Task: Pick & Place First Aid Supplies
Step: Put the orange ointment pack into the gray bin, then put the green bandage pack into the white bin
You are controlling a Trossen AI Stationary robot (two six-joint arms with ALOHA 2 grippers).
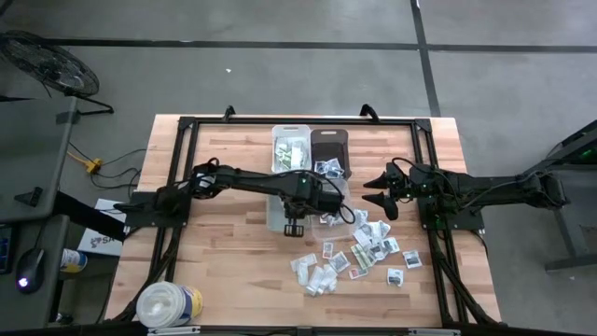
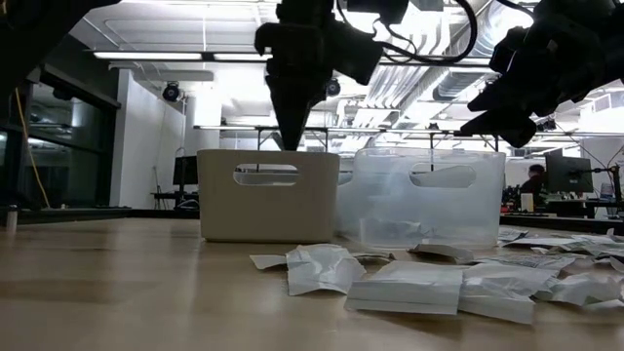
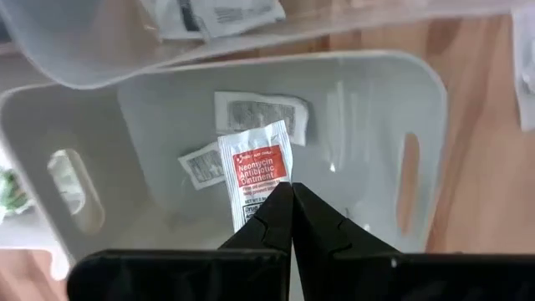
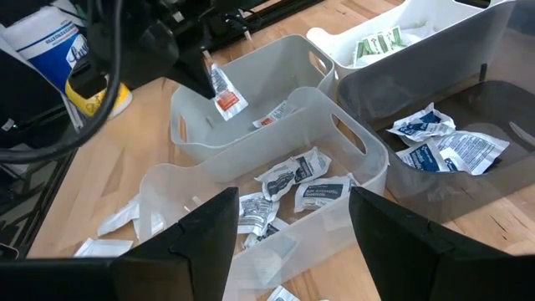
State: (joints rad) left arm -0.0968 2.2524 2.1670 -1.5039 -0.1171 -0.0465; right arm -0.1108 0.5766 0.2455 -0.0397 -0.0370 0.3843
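Observation:
My left gripper [image 3: 291,199] points down over a white bin [image 4: 276,63] near the table's middle, shut on a small white packet with red print [image 3: 256,167]. This packet also shows in the right wrist view [image 4: 224,97], hanging inside the bin's opening. Two more packets [image 3: 259,112] lie flat on that bin's floor. Loose first aid supplies [image 1: 359,257] lie scattered on the wood at the near right. My right gripper [image 4: 292,242] waits open by the table's right side [image 1: 381,194], with nothing between its fingers. My left gripper pinches one short end of the red-print packet [image 3: 251,211] between its two fingertips, coming from above and pointing down. The packet hangs below the fingers, clear of the bin's floor and tilted a little.
A clear bin [image 4: 334,134] with several packets stands beside the white one. A dark bin [image 4: 468,109] and a white bin with green packets [image 1: 291,149] stand at the far side. A big round tub [image 1: 168,303] sits at the near left corner.

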